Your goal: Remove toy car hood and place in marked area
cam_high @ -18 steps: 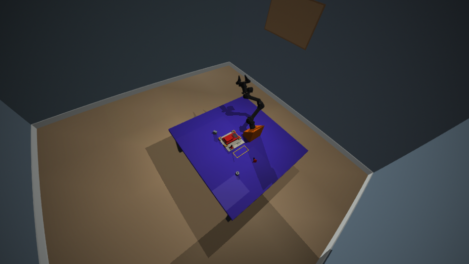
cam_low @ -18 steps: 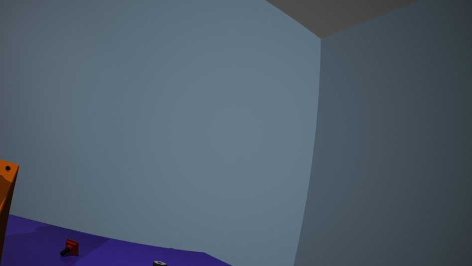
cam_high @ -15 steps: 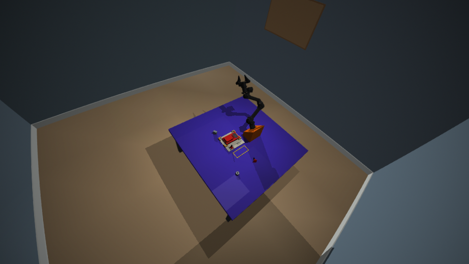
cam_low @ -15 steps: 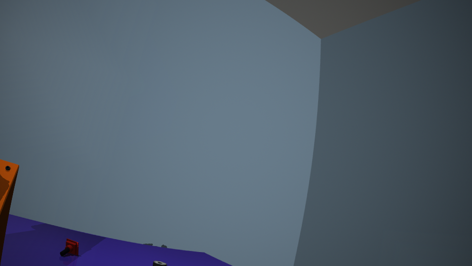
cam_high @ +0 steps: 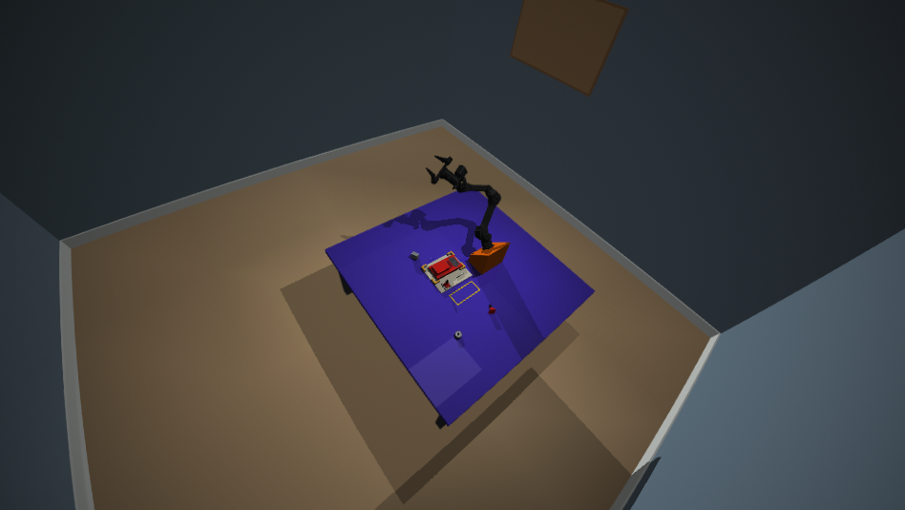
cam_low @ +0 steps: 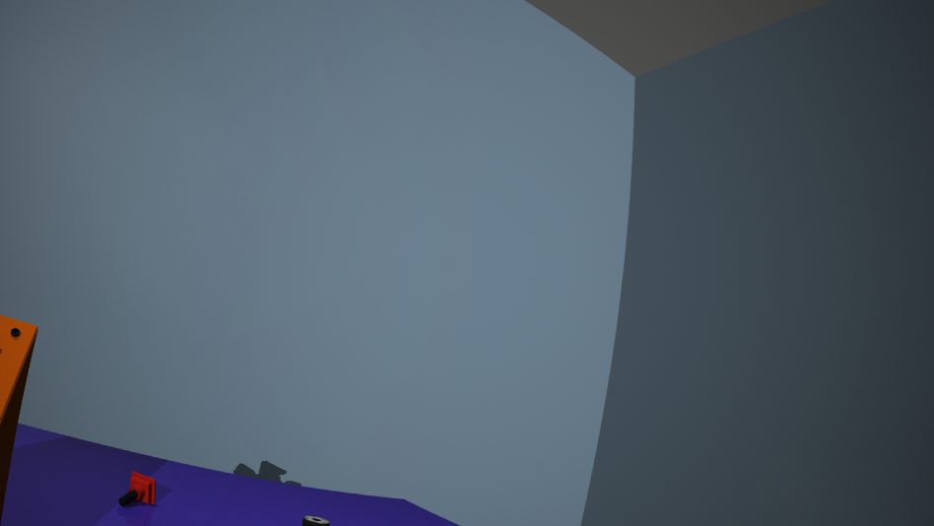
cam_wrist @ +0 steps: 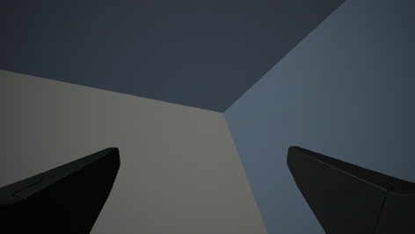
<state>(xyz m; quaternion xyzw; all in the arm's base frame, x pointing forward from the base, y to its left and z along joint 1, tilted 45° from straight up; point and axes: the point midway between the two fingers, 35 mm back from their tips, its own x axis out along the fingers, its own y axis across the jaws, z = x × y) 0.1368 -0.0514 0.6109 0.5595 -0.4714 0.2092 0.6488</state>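
Note:
The toy car [cam_high: 439, 268] is a small red body on a pale board with yellow corners, in the top view. Its hood is too small to tell apart from the rest of the red body. The marked area [cam_high: 457, 304] is a yellow outline on the table beside the board, and nothing shows inside it. My gripper [cam_high: 431, 162] [cam_wrist: 206, 155] is open and empty, raised high and well away from the car, beyond the table's far side in the top view. The wrist view shows only walls and ceiling past the fingers.
The arm stands on an orange base [cam_high: 489, 258] [cam_low: 18, 365] close to the board. A red piece with a black peg [cam_high: 491, 309] [cam_low: 142, 489], a round grey-black part [cam_high: 457, 334] [cam_low: 316, 520] and a small grey block [cam_high: 413, 255] are on the purple table [cam_high: 537, 285] [cam_low: 229, 499].

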